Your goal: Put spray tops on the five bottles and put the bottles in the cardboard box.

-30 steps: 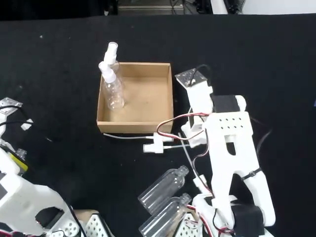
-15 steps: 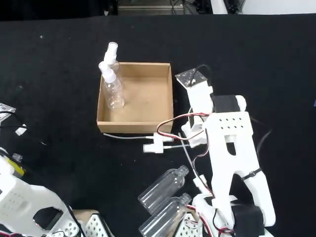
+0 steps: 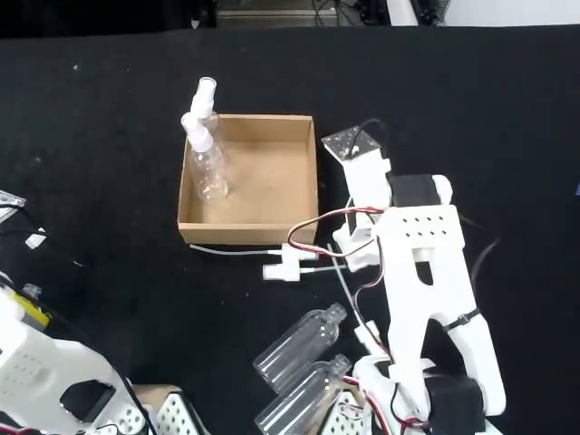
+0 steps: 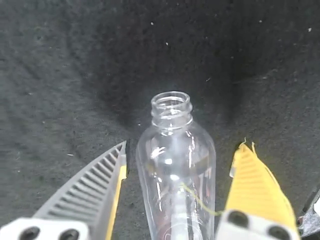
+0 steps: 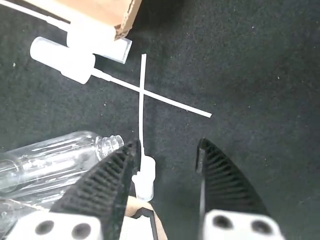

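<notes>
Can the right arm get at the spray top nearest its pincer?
Probably yes: the right pincer is open with the spray top lying inside one finger, nothing over it. Its tube crosses the tube of another top, which might shift.

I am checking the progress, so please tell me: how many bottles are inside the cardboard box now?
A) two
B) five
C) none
A: two bottles with spray tops stand inside the cardboard box, close together at one wall.
</notes>
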{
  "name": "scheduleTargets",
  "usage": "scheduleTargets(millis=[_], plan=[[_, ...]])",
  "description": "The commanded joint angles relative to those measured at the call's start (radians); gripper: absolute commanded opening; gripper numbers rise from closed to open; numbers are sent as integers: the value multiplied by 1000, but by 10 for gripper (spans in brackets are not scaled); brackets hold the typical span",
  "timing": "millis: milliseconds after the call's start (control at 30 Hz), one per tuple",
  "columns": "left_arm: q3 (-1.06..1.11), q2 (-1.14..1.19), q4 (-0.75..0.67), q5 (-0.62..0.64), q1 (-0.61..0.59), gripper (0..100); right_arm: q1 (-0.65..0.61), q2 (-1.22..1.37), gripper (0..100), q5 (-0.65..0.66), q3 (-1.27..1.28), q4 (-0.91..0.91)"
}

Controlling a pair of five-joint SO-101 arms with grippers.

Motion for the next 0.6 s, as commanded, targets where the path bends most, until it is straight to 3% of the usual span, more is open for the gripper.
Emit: scheduleTargets(millis=[0, 567], plan=[[-47, -9, -14, -29, -21, 318, -6, -8, 175, -9, -53, 8], [8, -9, -71, -63, -41, 313, -6, -8, 174, -9, -53, 9]])
